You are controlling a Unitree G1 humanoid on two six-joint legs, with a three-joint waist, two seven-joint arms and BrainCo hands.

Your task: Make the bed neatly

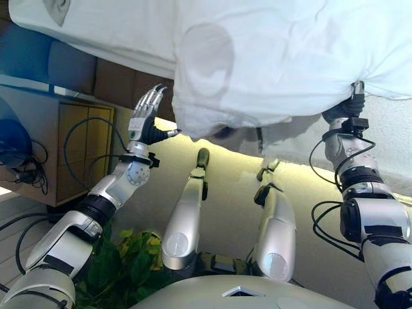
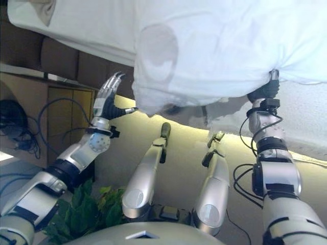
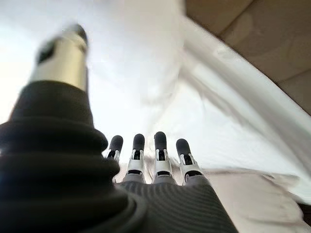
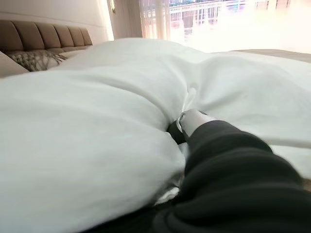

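Note:
A white duvet (image 1: 277, 58) lies bunched over the bed, its loose edge hanging toward me. At that edge my right hand (image 1: 347, 106) is shut on a fold of the duvet. In the right wrist view its thumb (image 4: 194, 119) presses into the gathered cloth (image 4: 97, 126), and the rest of its fingers are hidden. My left hand (image 1: 147, 116) is held up open beside the duvet's hanging corner (image 1: 190, 125) and holds nothing, its thumb pointing at the cloth. The left wrist view shows its straight fingers (image 3: 148, 150) with the duvet (image 3: 160, 73) past them.
A wooden bedside cabinet (image 1: 77, 148) stands at the left, with a brown padded headboard (image 2: 56, 58) behind it. A green plant (image 1: 122, 264) sits low near my left arm. A patterned pillow (image 4: 34, 58) lies by the headboard (image 4: 48, 34).

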